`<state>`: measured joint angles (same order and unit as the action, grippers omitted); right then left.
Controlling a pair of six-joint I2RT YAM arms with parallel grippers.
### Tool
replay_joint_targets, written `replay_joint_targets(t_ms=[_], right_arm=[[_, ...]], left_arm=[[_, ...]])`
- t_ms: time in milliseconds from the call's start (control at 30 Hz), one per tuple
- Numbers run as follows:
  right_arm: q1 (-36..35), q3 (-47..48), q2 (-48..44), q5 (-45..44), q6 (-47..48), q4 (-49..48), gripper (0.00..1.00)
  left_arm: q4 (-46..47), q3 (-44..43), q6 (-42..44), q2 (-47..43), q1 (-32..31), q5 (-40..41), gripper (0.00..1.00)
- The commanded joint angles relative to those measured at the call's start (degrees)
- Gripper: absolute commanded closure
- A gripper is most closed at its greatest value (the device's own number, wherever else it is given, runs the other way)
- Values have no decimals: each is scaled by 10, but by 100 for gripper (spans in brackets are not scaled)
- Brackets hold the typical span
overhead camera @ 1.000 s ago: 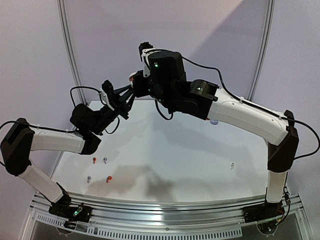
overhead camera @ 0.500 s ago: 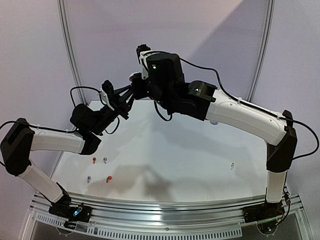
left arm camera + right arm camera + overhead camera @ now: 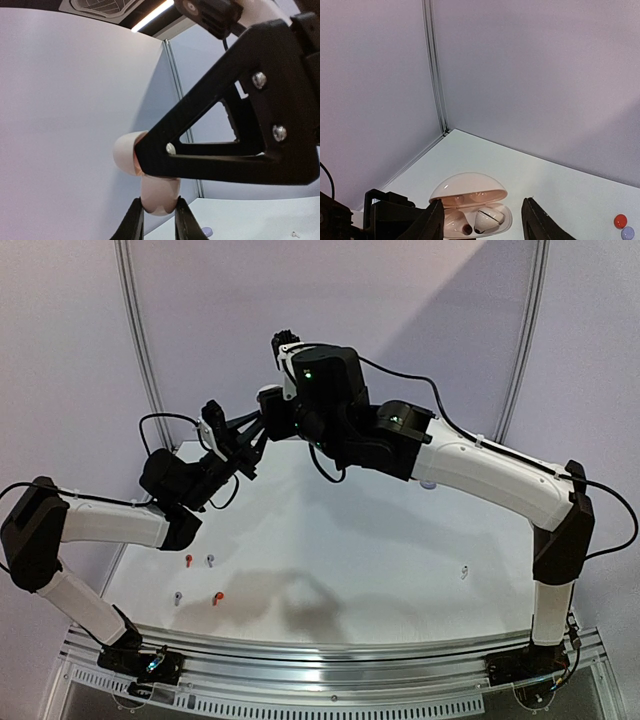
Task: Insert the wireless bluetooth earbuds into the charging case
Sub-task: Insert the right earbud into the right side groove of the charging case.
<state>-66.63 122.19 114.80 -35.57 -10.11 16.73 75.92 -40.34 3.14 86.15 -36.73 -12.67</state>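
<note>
My left gripper (image 3: 258, 430) (image 3: 159, 220) is raised off the table and shut on the base of a pale pink charging case (image 3: 159, 192) (image 3: 470, 205). The case's lid is open. In the right wrist view a white earbud (image 3: 491, 219) lies in one socket and the other socket looks dark. My right gripper (image 3: 268, 405) (image 3: 482, 227) is open, with a finger on either side of the case. Two red-orange earbuds (image 3: 188, 560) (image 3: 216, 597) and two lavender-grey earbuds (image 3: 210, 560) (image 3: 178, 597) lie on the table at the near left. A white earbud (image 3: 464, 572) lies at the right.
A lavender round case (image 3: 428, 483) (image 3: 206, 232) sits behind the right arm; a red case (image 3: 620, 220) lies beside it. Grey walls and a metal corner post (image 3: 435, 75) close the table's back. The right gripper's black finger (image 3: 235, 150) fills the left wrist view.
My right gripper has barely moved over the held case, which now hides the pink lid in the top view. The left arm has hardly moved.
</note>
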Motion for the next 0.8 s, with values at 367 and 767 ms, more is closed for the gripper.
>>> replay_joint_targets(t_ms=[367, 767], right_arm=[[19, 47, -35, 21, 19, 41, 22], [42, 71, -90, 74, 21, 85, 12]], left_arm=[[27, 5, -17, -16, 4, -2, 100], [25, 11, -22, -18, 5, 3, 100]])
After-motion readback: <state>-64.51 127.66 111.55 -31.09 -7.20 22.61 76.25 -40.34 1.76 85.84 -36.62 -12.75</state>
